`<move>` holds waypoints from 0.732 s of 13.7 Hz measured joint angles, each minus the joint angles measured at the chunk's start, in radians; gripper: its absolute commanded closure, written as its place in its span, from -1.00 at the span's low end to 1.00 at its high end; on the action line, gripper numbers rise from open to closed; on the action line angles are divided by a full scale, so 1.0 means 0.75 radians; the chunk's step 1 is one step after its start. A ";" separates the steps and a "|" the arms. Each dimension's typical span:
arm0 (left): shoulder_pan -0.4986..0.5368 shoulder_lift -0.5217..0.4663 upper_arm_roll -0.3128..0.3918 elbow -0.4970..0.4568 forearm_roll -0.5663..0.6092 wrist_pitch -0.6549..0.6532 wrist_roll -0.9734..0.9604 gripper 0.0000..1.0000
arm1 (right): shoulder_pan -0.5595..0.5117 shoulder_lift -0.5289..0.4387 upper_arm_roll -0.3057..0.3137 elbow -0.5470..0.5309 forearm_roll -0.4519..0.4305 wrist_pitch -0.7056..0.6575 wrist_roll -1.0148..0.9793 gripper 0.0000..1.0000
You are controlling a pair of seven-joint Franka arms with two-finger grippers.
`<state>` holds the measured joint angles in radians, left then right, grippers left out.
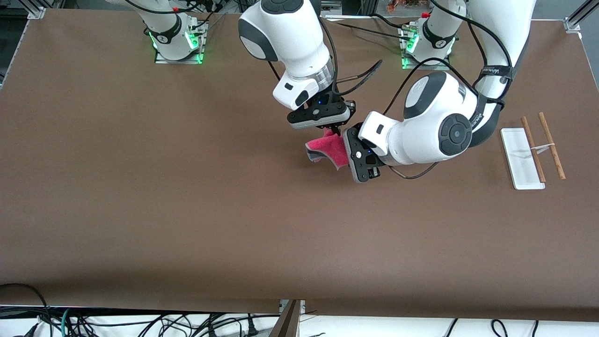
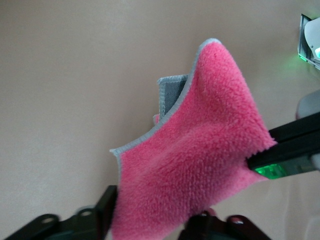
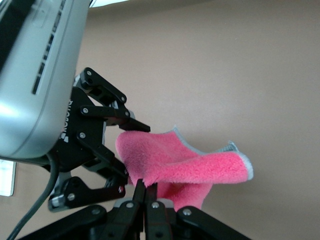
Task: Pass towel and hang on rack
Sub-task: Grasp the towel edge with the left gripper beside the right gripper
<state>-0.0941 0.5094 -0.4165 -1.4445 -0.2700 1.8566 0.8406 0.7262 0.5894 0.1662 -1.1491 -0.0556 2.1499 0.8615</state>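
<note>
Towel [image 1: 327,149] between right claw [image 1: 331,131] and left claw [image 1: 348,154]

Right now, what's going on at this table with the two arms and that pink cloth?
The two arms meet over the middle of the table for a handover. The right gripper is shut on the towel, holding it up in the air. The left gripper is at the towel with a finger on each side, though it is unclear whether it has clamped yet. The rack stands toward the left arm's end of the table, with nothing on it.

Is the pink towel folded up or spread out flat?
Folded: the towel droops doubled over in the air, pinched by the right hand.
</note>
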 measured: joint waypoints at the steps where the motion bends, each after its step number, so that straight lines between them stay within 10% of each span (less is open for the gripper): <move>1: 0.000 0.000 0.002 0.000 0.001 0.000 0.004 1.00 | 0.000 0.000 0.000 0.000 0.000 0.000 0.000 1.00; 9: 0.015 0.000 0.013 0.000 0.019 0.000 0.013 1.00 | 0.000 0.000 -0.001 0.000 0.000 0.001 0.000 1.00; 10: 0.019 -0.001 0.013 0.000 0.019 -0.004 0.013 1.00 | 0.000 0.000 -0.001 0.000 0.000 0.001 -0.001 0.64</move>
<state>-0.0797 0.5085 -0.4064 -1.4443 -0.2560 1.8536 0.8507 0.7262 0.5895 0.1655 -1.1492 -0.0556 2.1507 0.8607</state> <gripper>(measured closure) 0.974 0.982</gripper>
